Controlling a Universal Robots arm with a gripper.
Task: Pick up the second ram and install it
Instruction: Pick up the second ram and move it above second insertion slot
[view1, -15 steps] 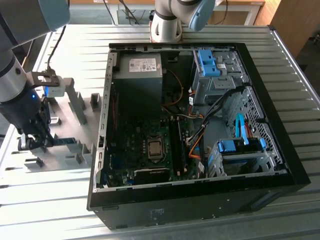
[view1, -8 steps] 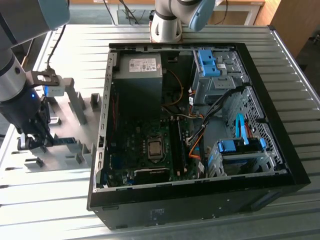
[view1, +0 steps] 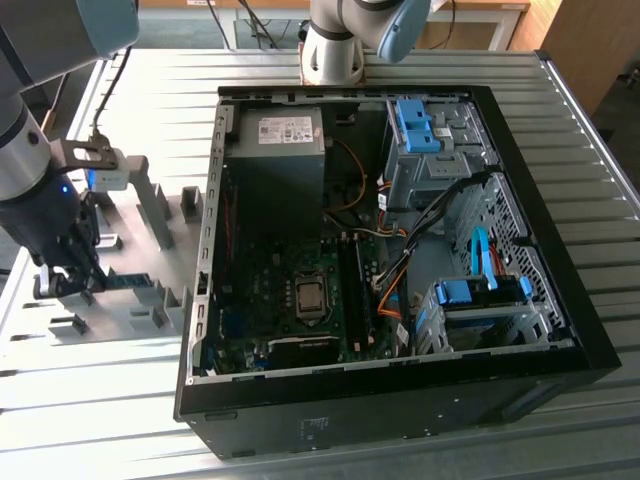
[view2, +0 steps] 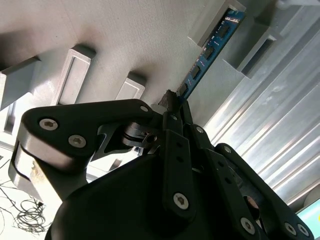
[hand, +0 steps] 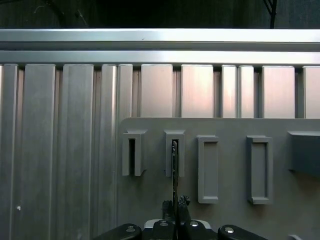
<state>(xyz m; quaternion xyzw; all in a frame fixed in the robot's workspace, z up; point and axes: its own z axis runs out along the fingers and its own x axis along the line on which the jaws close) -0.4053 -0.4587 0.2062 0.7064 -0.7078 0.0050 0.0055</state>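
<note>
The gripper (view2: 174, 100) pinches between its jaws one end of the second ram (view2: 209, 51), which stands on edge in the slotted grey fixture (hand: 230, 165), likely so its flat faces can be gripped.

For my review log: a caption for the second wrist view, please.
Gripper closed on the second ram, whose far end sits in the slot of a grey fixture block.

An open computer case (view1: 400, 420) is lying on the ribbed metal surface (view1: 90, 400), a grey fixture plate (view1: 125, 250) sitting just beside it.
</note>
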